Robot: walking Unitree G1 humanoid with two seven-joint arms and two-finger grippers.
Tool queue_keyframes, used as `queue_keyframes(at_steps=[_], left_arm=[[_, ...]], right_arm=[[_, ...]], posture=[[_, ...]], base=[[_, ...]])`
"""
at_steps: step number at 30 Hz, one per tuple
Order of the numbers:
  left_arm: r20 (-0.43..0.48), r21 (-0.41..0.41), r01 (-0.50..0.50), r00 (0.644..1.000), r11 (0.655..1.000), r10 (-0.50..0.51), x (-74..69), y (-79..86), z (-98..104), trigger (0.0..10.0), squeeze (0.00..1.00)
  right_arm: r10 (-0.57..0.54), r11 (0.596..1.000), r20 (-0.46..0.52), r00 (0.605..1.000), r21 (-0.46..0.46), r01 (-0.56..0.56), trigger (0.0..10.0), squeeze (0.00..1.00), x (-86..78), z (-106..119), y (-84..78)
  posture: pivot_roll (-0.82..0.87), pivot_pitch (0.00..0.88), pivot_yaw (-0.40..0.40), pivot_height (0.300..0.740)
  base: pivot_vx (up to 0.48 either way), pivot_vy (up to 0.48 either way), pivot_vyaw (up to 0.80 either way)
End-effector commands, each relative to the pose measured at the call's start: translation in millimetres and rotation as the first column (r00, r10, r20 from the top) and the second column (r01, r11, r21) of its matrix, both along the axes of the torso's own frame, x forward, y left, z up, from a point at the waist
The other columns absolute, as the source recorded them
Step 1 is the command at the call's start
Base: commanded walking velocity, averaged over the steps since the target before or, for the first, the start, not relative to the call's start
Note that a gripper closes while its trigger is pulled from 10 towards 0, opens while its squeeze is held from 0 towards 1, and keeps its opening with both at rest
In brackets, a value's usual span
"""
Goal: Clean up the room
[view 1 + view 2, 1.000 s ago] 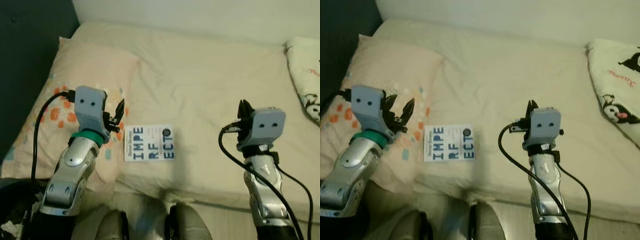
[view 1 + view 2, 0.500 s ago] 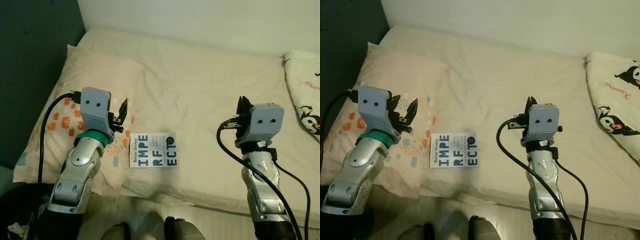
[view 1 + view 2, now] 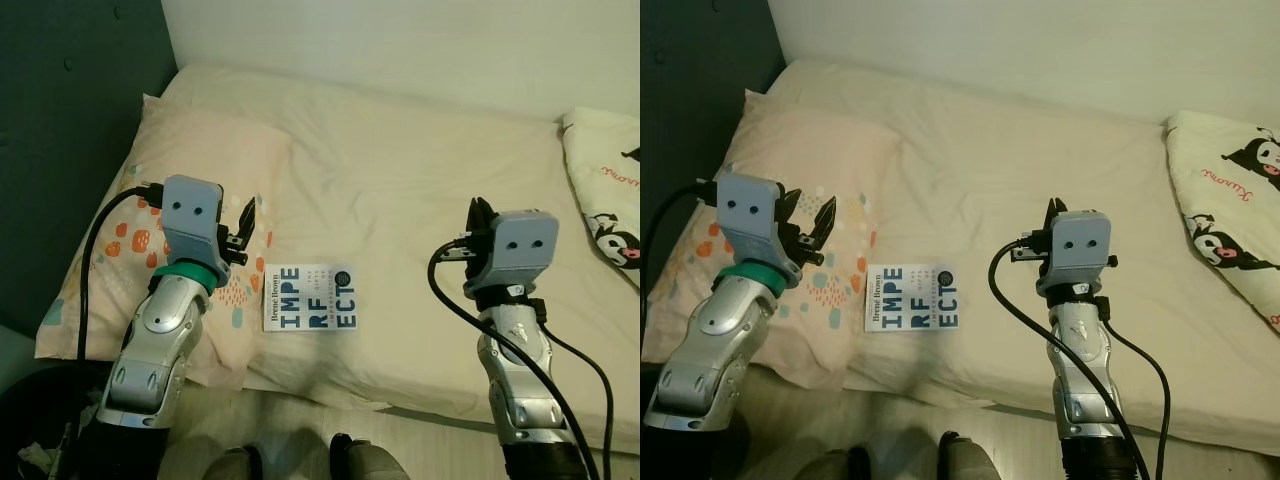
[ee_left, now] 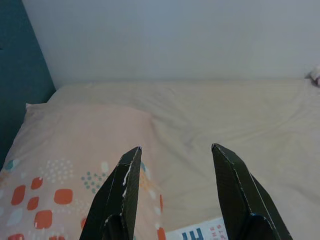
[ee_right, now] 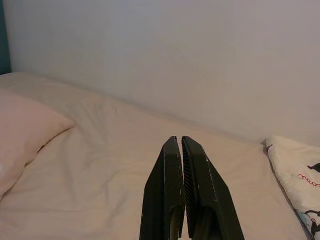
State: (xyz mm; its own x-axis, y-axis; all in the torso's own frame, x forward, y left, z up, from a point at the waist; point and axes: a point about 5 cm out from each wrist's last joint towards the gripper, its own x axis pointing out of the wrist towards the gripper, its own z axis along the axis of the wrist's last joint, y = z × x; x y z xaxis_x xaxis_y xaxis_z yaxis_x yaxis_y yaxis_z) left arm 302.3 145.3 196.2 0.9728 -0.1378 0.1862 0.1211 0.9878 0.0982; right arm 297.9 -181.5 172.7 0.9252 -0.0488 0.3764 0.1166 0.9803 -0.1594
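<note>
Our left tool (image 3: pixel 246 222) hovers with its fingers apart over the near right corner of the patterned pillow (image 3: pixel 180 180), just left of the book (image 3: pixel 309 298) and not touching it. Our right tool (image 3: pixel 1049 217) hangs over bare sheet well to the right of the book, its two fingers pressed together and holding nothing.

The book lies flat, cover up, on the cream bed (image 3: pixel 420 190) close to the near edge, its left side just beside the pillow. A second pillow with cartoon prints (image 3: pixel 1225 210) sits at the far right.

Over the last second the whole scene has slid in our view while the book has kept its place against the pillow, so we judge the camera moved, not the things; the left tool has stayed close above the pillow's corner. We read this as settling into position before the bed: the book is within reach but not yet grasped, and the left tool, already spread, seems the one to take it.
</note>
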Motion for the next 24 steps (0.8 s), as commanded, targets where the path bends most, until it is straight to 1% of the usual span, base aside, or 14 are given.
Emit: queue_keyframes(at_steps=[1,24], left_arm=[[-0.02,0.013,0.005,1.0,1.0,-0.004,-2.4,-1.3,-7.2,10.0,0.0],[-0.024,0.017,0.006,1.0,1.0,-0.005,-2.9,-0.6,-8.3,10.0,0.0]], right_arm=[[-0.013,1.0,-0.018,1.0,0.006,0.013,10.0,0.0,-1.4,-5.8,-2.9],[-0.007,1.0,-0.02,1.0,0.009,0.007,10.0,0.0,-1.0,-7.3,-1.5]], posture=[[-0.07,0.101,-0.022,0.74],[-0.07,0.099,-0.019,0.74]], base=[[-0.27,0.0,0.0],[-0.277,0.0,0.0]])
